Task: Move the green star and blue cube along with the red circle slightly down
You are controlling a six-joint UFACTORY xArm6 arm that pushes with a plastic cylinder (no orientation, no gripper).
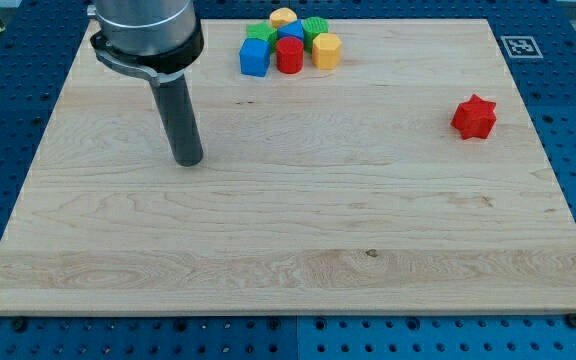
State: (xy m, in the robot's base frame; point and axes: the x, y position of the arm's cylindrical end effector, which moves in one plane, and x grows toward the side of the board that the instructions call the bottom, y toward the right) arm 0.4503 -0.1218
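A tight cluster of blocks sits at the view's top centre. In it a blue cube (254, 57) is at the left, a red circle (289, 56) stands just right of it, and a green star (261, 32) lies behind the cube. My tip (188, 160) rests on the board well to the lower left of the cluster, touching no block.
The cluster also holds a yellow hexagon (326, 50), a green block (314, 28), a yellow block (283, 17) and a second blue block (291, 33). A red star (474, 117) lies alone at the right. The wooden board (288, 230) sits on a blue perforated table.
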